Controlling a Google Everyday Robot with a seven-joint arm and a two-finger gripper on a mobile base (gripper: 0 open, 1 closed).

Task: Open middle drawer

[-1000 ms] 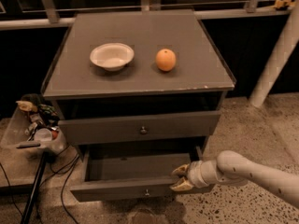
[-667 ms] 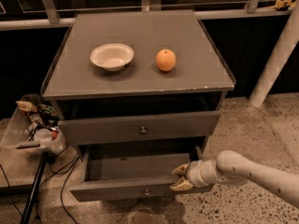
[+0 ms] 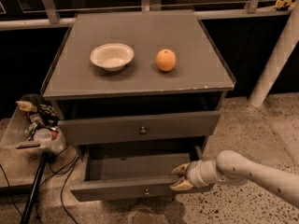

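The gripper [image 3: 180,177] is down low at the right front of the cabinet, its two tan fingers [image 3: 179,169] straddling the right end of the middle drawer [image 3: 117,189]: one tip over the top edge, the other on the face, clamped on the panel. The white arm [image 3: 261,174] reaches in from the lower right. The drawer stands well out from the cabinet, below the upper drawer front [image 3: 103,129]. Up on the grey cabinet top [image 3: 140,80] sit a white bowl [image 3: 112,56] and an orange [image 3: 166,59], near each other but not touching. Speckled floor [image 3: 254,125] on the right, a white post [image 3: 275,64] leaning up behind, and a clear bin [image 3: 14,134] of odds and ends at the left with black cables [image 3: 65,181] beneath. The drawer itself is grey, with a flat front, one small round knob [image 3: 146,191] at centre and a shallow bare grey box [image 3: 135,164] inside.
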